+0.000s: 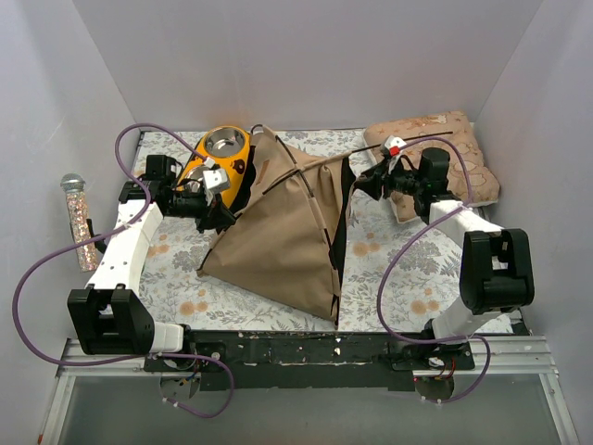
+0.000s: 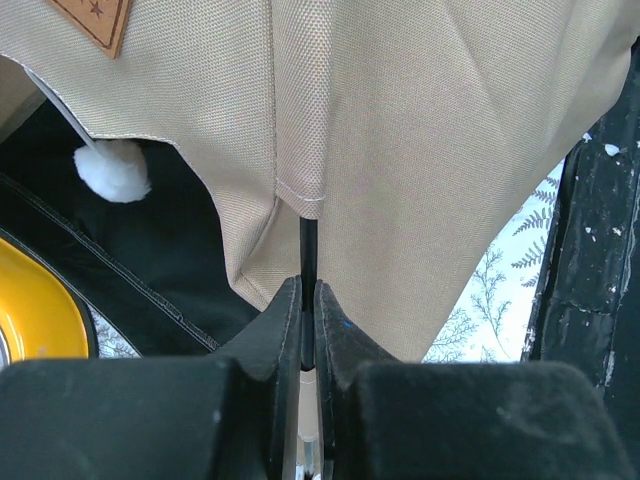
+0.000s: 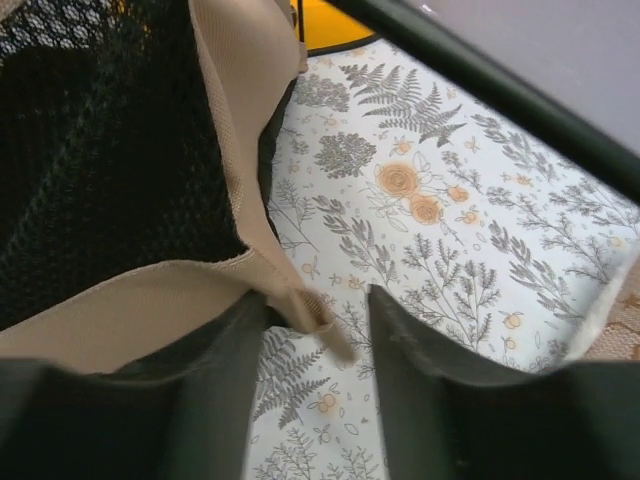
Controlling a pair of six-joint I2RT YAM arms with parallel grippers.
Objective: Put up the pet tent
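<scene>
Pet tent (image 1: 278,232) sits mid-table on the floral mat (image 3: 450,250), leaning, only half popped. Left gripper (image 2: 308,292) is clamped tight on a thin black pole (image 2: 308,250). Right gripper (image 3: 320,303) is partly open, with a tan hem corner (image 3: 312,318) loose between its fingers. My worry: pull now and that corner slips out, then the bent pole springs the shell into the yellow bowl (image 1: 222,148) behind. The overhead view shows both grips, the wrist cams show them closer, plus a white pom-pom (image 2: 112,170).

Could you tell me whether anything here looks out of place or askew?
Yes. The tent sags lopsided, but the yellow bowl at its far-left side is lying flat.
</scene>
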